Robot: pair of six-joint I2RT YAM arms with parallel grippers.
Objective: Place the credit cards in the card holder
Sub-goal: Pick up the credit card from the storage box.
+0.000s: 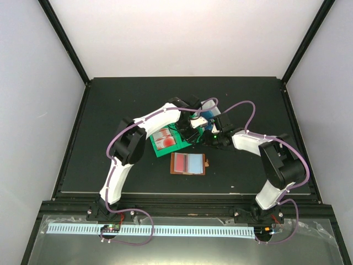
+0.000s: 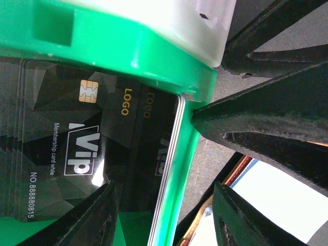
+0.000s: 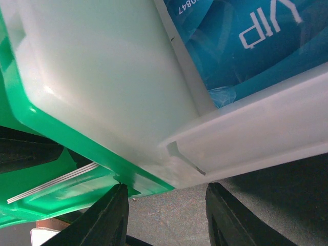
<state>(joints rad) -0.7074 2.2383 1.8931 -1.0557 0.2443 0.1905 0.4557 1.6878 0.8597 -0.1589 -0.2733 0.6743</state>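
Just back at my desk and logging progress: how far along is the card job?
Done: the card holder lies open; red and blue show inside, possibly cards already pocketed. In hand: nothing; the left claw is open by the black cards in the green bin. Left: those, red-and-white cards, plus blue cards in the white bin.

Top external: fixed, high behind the arm bases (image 1: 107,208), facing down and forward; whole worktop (image 1: 110,110) in frame, distant.
Left wrist: close behind the left fingers (image 2: 92,220), facing the green bin (image 2: 128,46) corner just ahead of them.
Right wrist: equally close behind the right fingers (image 3: 107,220), facing the white bin (image 3: 102,77) ahead.
Shared by both wrist views: green bin meeting white bin.
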